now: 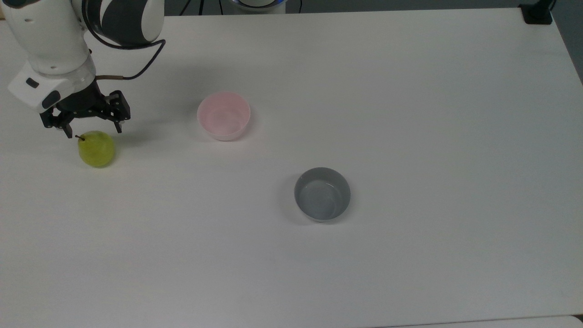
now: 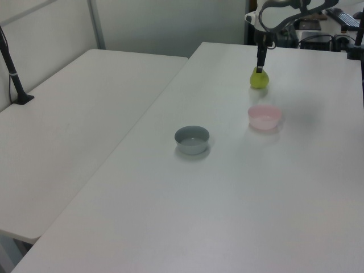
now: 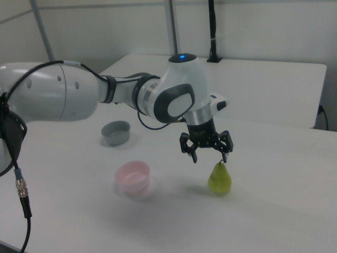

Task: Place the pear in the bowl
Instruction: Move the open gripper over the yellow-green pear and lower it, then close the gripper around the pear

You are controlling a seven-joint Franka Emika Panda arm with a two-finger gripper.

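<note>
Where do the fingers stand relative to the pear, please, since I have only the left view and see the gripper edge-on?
Observer: In the right view the gripper is open, with one fingertip on each side of the stem of the pear.
Operator: Thank you. Are the fingers down around the fruit's body yet?
Observer: Not yet. The right view shows the fingertips about level with the stem's top, above the body and apparently not touching it.

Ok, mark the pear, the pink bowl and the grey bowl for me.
pear (image 1: pixel 96 149): top view, middle of its yellow-green body.
pink bowl (image 1: pixel 223 115): top view, its inner floor.
grey bowl (image 2: pixel 191 139): left view, its inside and near wall.
</note>
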